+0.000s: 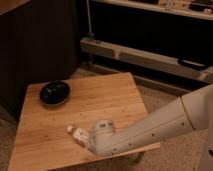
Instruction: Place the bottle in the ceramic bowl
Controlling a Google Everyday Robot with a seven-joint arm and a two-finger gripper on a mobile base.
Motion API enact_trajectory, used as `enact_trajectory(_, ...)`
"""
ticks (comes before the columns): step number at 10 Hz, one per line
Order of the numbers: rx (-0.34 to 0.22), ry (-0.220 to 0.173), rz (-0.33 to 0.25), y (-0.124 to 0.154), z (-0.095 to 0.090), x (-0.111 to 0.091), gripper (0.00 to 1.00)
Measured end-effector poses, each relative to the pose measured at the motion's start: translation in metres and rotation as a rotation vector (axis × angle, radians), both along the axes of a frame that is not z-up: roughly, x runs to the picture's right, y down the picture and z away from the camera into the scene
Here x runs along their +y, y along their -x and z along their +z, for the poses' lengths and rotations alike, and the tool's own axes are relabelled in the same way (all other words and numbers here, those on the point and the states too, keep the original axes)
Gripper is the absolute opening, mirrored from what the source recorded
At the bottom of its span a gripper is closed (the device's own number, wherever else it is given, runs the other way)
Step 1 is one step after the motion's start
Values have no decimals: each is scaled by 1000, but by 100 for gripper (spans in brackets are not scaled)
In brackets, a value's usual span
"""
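Note:
A small clear bottle (pixel 77 133) with a white cap lies on its side on the wooden table (pixel 115 95), near the front edge, cap pointing left. My gripper (pixel 90 141) is at the bottle's right end, hidden behind the arm's rounded wrist (pixel 103 136), which covers that part of the bottle. The arm reaches in from the right. The black ceramic bowl (pixel 55 92) sits at the table's back left, well apart from the bottle and with nothing in it.
A dark wall panel stands behind the table on the left. A low metal shelf frame (pixel 145 55) runs along the back right. Speckled floor shows around the table.

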State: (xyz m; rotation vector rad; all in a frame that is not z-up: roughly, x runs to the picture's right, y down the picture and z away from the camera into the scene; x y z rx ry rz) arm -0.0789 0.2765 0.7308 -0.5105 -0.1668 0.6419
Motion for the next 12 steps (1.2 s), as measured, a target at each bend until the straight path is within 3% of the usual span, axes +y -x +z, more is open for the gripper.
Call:
enact_trajectory(4,7,23,26,-7,10,7,65)
enact_trajectory(6,5,52,32,-7,18,12,64)
enact_trajectory(9,-16,110,37,0,28,14,37)
enact_trajectory(12,-22,133,46,5,34,6,7)
